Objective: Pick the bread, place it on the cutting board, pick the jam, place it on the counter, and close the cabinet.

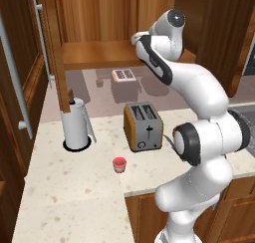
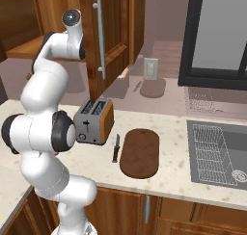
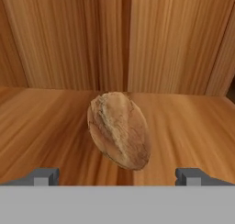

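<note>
- The gripper (image 3: 117, 176) stands wide open, its two dark fingertips (image 3: 43, 176) far apart at either side, holding and touching nothing.
- Just ahead of the fingertips and centred between them lies the bread (image 3: 119, 129), a pale brown oval loaf, resting on the cabinet (image 1: 99, 52) shelf and tilted slightly.
- Behind the loaf rises the cabinet's vertical-grained back panel.
- Well below the fingers, on the counter (image 1: 64, 187), the small red jam (image 1: 119, 164) jar stands in front of the toaster (image 1: 143, 126), with a paper towel roll (image 1: 76, 125) off to one side.
- The cutting board (image 2: 140, 152) lies flat on the counter on the toaster's other side, a knife (image 2: 116, 148) between them.
- The cabinet door (image 2: 108, 41) hangs open.
</note>
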Tool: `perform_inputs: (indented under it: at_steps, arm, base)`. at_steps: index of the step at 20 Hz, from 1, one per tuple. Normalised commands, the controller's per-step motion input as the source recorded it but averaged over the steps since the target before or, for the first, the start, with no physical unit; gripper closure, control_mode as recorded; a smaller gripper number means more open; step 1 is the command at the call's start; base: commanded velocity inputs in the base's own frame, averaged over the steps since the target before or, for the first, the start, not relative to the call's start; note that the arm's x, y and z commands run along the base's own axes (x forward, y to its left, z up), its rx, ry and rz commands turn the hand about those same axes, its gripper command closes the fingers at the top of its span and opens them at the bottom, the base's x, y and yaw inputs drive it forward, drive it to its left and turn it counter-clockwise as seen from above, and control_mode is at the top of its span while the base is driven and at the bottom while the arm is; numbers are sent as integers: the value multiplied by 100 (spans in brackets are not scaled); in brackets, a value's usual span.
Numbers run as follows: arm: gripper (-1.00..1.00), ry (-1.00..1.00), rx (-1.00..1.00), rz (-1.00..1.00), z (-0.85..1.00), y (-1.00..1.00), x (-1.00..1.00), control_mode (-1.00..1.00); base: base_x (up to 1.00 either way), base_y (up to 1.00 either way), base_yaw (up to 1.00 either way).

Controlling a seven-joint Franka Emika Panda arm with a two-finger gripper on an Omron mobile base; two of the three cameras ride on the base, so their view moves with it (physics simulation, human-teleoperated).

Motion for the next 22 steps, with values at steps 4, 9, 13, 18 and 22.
perform_inputs:
  at_steps: [4,9,13,18,22]
  arm:
    - [-100,0,0,0,-4,0,25,-100]
    - [-100,0,0,0,0,0,23,-100]
    - [-100,0,0,0,0,0,28,-100]
    - [-100,0,0,0,-3,0,28,-100]
    - [-100,0,0,0,-6,0,23,-100]
  base:
    - [0,0,0]
    - [0,0,0]
    - [0,0,0]
    - [0,0,0]
    - [0,0,0]
